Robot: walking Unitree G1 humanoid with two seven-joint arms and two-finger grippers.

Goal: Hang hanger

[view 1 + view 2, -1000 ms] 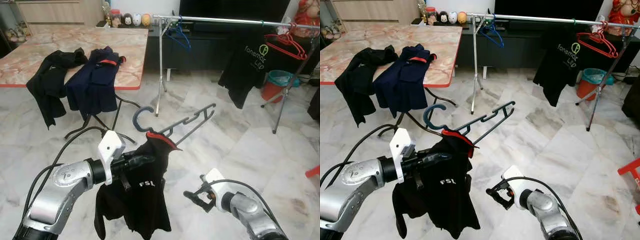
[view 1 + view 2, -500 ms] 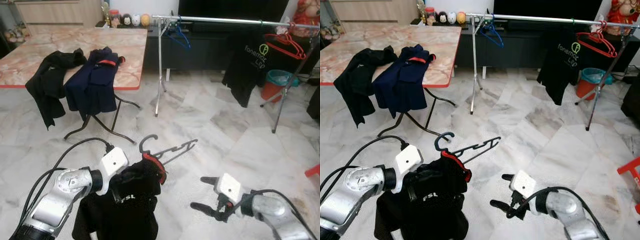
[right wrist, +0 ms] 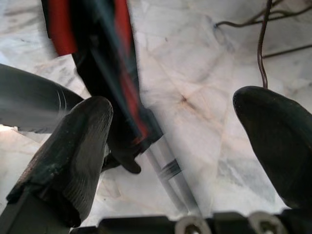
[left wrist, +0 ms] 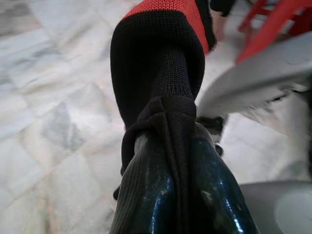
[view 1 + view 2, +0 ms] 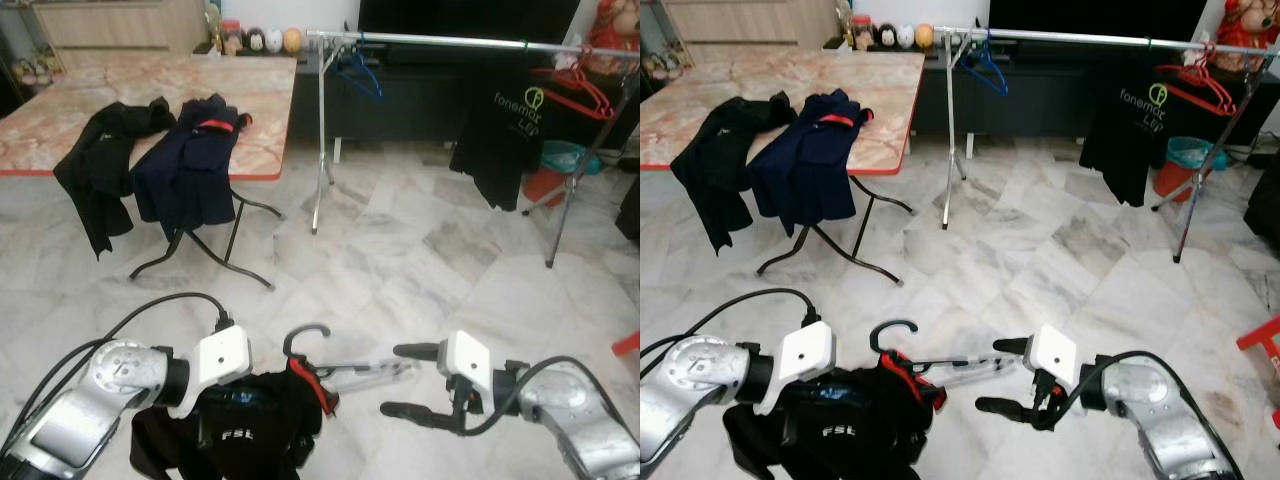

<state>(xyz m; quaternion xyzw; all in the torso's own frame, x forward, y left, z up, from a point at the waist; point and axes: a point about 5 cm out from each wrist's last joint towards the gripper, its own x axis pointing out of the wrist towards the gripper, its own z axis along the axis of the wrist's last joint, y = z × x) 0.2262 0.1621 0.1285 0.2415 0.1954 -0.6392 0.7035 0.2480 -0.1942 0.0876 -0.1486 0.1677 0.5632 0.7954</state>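
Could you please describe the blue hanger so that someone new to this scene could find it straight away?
Find the long silver clothes rail across the back of the room, in front of the dark cabinet. The blue hanger hangs empty at the rail's left end, above the stand's leg. The red hangers are at the far right end, beyond the black T-shirt.

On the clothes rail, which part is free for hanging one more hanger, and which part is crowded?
The rail is bare between the blue hanger near its left post and the hanging black T-shirt. Its right end is crowded: the T-shirt and the red hangers sit close together there.
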